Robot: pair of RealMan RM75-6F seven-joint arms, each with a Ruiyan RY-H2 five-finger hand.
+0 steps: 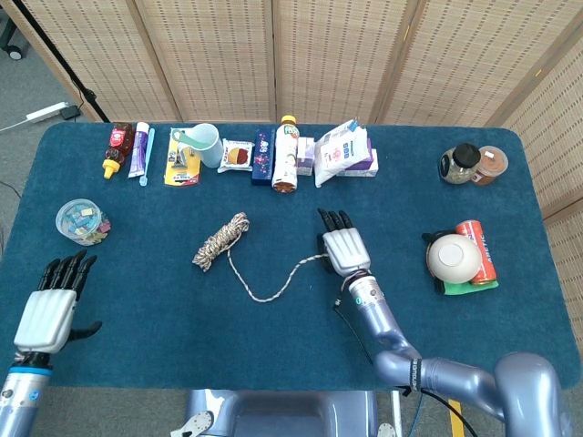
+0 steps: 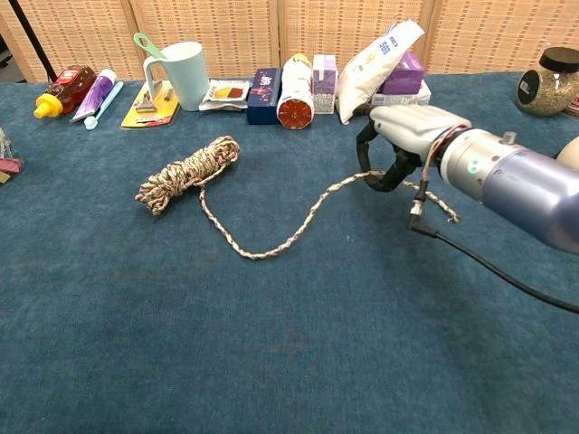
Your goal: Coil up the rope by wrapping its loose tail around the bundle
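The rope bundle (image 1: 220, 241) (image 2: 188, 174), a speckled beige coil, lies left of the table's middle. Its loose tail (image 1: 266, 297) (image 2: 271, 251) curves from the bundle toward the table's front, then rises to the right into my right hand (image 1: 344, 248) (image 2: 412, 136). That hand grips the tail near its end, lifted a little off the cloth, with a short frayed end (image 2: 443, 208) sticking out behind it. My left hand (image 1: 55, 309) hovers at the near left table edge, fingers spread and holding nothing. It shows only in the head view.
A row of items lines the far edge: sauce bottle (image 1: 117, 146), mug (image 1: 205, 146), drink bottle (image 1: 286, 155), snack bag (image 1: 342, 146). A plastic tub (image 1: 80, 221) sits far left. A white bowl (image 1: 453, 257), a red can and two jars (image 1: 474, 164) stand on the right.
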